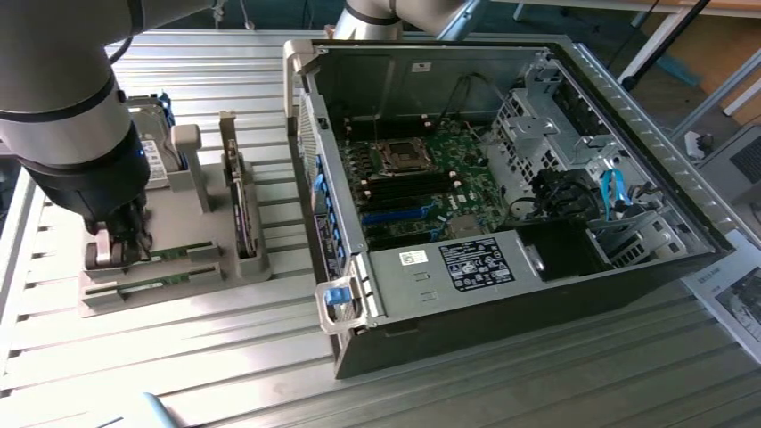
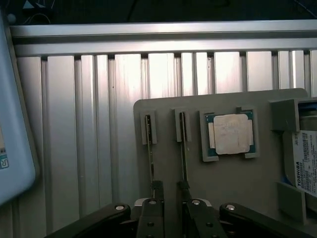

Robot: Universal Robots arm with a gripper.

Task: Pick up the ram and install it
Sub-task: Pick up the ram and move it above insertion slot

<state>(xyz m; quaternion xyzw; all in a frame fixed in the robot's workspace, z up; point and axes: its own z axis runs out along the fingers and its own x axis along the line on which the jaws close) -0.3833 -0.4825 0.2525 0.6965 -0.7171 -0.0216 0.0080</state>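
Observation:
Two ram sticks stand on edge in slots of a grey holder (image 1: 178,308) at the exterior view's left, one (image 1: 181,256) behind the other (image 1: 160,283). In the wrist view they appear as thin lines, one (image 2: 149,148) beside the other (image 2: 183,144). My gripper (image 1: 117,250) hangs low over the end of the holder nearest the exterior view's left. Its fingers (image 2: 157,191) are apart, so the gripper (image 2: 171,192) is open, with only bare holder between the tips. One fingertip lines up with the second stick; whether it touches I cannot tell.
The holder also carries a square silver processor (image 2: 230,134), a hard drive (image 2: 303,161) and a tall dark card (image 1: 244,209). An open computer case (image 1: 666,214) with its motherboard (image 1: 422,178) lies at the exterior view's right. All rest on a ribbed aluminium table (image 1: 238,374).

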